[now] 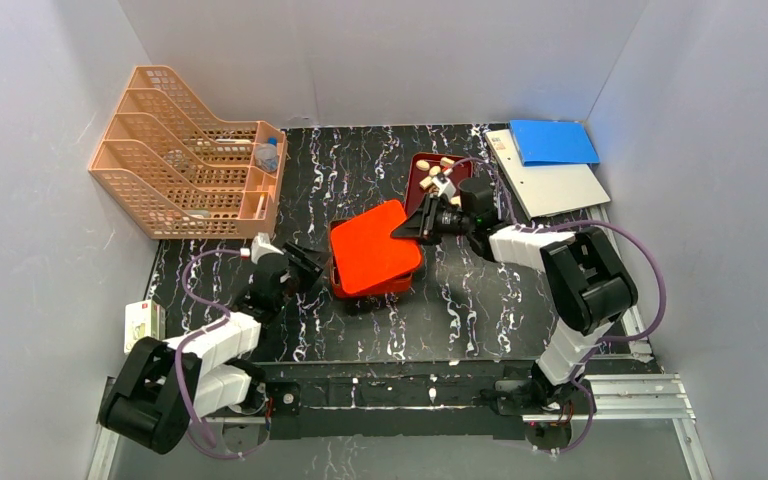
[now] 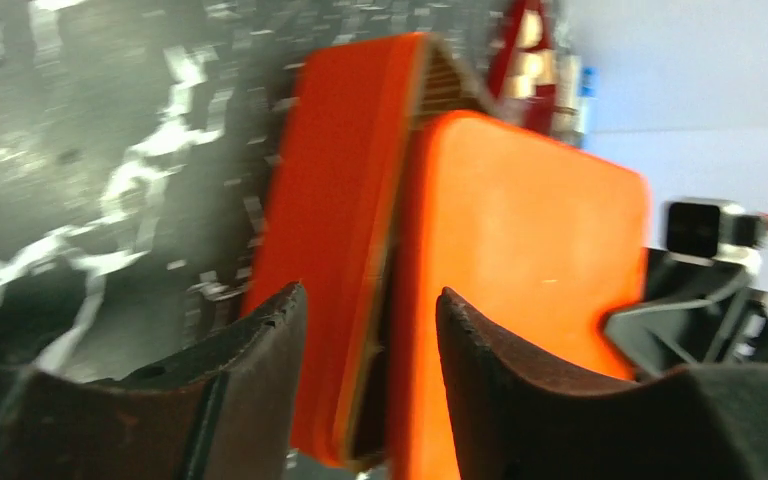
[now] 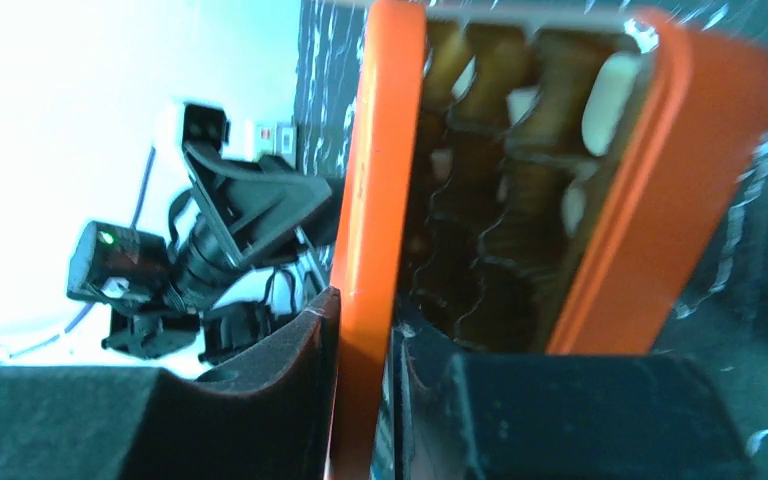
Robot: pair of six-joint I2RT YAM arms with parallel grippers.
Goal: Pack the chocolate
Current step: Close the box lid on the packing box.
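Chocolate piece (image 3: 609, 98) lengthwise along box wall (image 3: 722, 150)

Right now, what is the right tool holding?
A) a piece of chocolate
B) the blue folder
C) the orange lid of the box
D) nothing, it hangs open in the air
C: in the right wrist view, the right tool is pinched on the edge of the orange lid, and the compartmented box is partly uncovered beside it.
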